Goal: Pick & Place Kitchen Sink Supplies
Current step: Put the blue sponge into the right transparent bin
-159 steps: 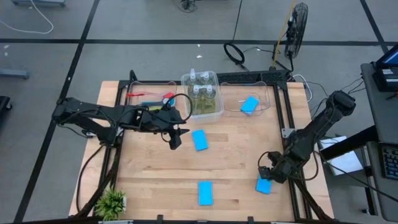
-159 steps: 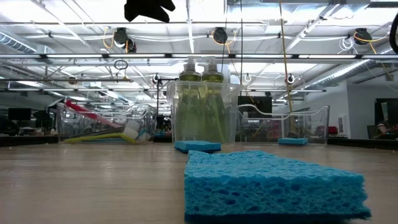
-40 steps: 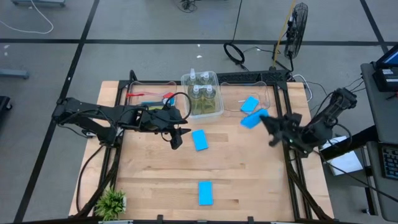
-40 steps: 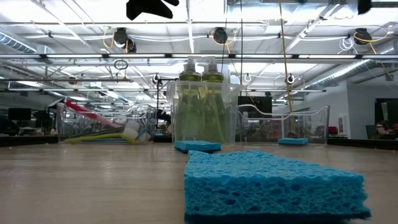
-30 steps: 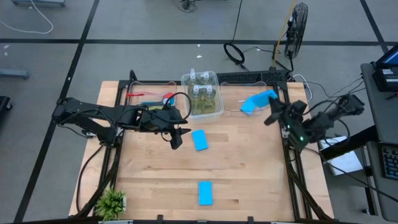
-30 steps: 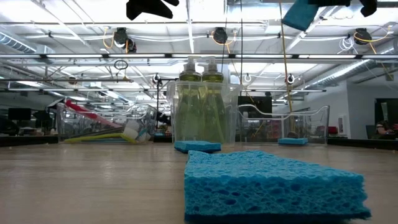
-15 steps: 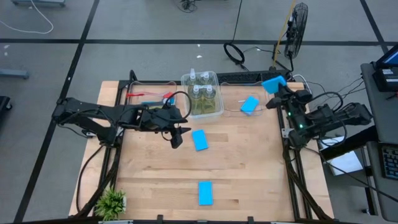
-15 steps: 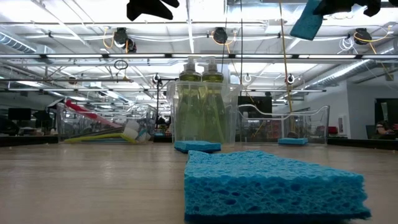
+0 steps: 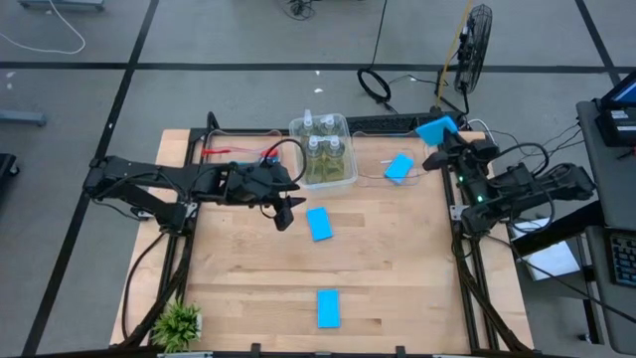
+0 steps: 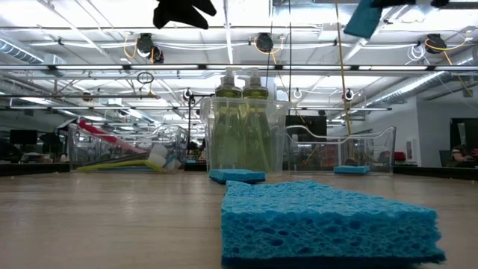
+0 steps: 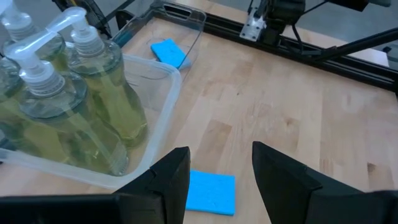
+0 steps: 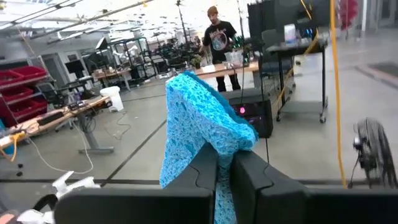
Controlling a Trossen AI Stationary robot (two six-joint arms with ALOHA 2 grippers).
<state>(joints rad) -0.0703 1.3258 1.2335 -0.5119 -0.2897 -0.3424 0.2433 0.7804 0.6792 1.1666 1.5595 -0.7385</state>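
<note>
Nearest the counter's [image 9: 397,288] front edge, a small plant [image 9: 179,323] sits at the left corner, and one blue sponge [image 9: 328,307] lies flat to its right, near the middle of the front. Farther in, a second blue sponge [image 9: 319,223] lies on the bare wood just in front of the middle bin. The left gripper [image 9: 282,216] hangs above the counter just left of that sponge, its fingers [image 11: 168,180] spread apart and holding nothing.

Along the back stand three clear bins. The left bin [image 9: 221,139] holds the brushes [image 9: 238,155]. The middle bin [image 9: 345,177] holds the soap bottles [image 9: 320,146], standing upright. The right bin [image 9: 429,159] has a third sponge [image 9: 398,167] lying in it.

The right gripper [image 9: 444,139] is raised over the back right corner of the counter, beside the right bin, clenched on a fourth sponge [image 12: 199,124], which is pinched and bent between its fingers. A person [image 12: 217,34] stands far off in the room behind.
</note>
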